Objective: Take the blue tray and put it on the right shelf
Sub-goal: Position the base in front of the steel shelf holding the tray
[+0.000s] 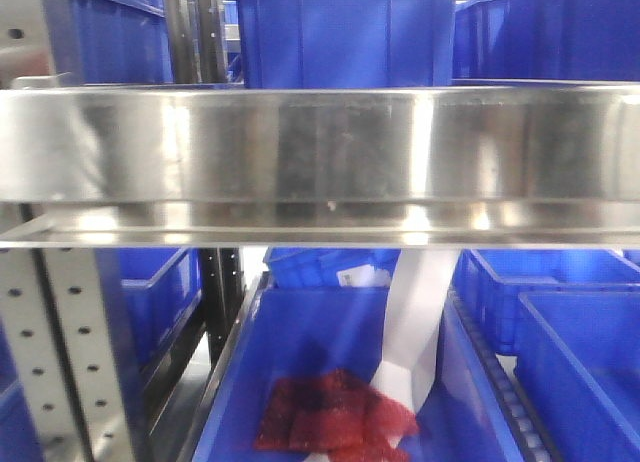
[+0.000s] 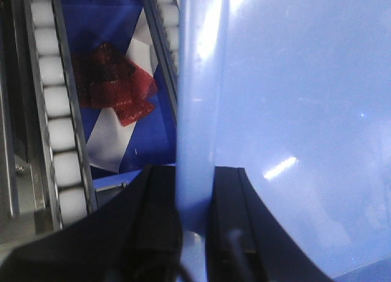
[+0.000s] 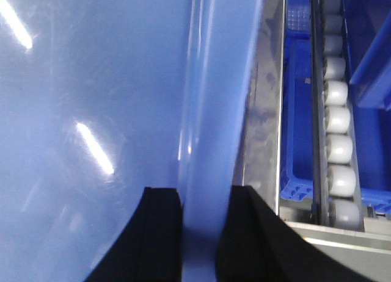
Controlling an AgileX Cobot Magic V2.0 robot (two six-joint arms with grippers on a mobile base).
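The wide, shallow, glossy periwinkle-blue plastic tray (image 2: 293,111) hangs between the two arms, above a deep dark-blue storage bin (image 2: 156,138) and a white roller lane (image 2: 56,105). It does not show in the front view, where the shiny stainless steel shelf (image 1: 320,147) fills the middle. The left gripper (image 2: 194,196) is clenched on one rolled rim and the right gripper (image 3: 204,202) on the opposite one. The tray looks light and fairly stiff, but thin and slick, so it may flex or slip. Level pinches on the rims suit it best.
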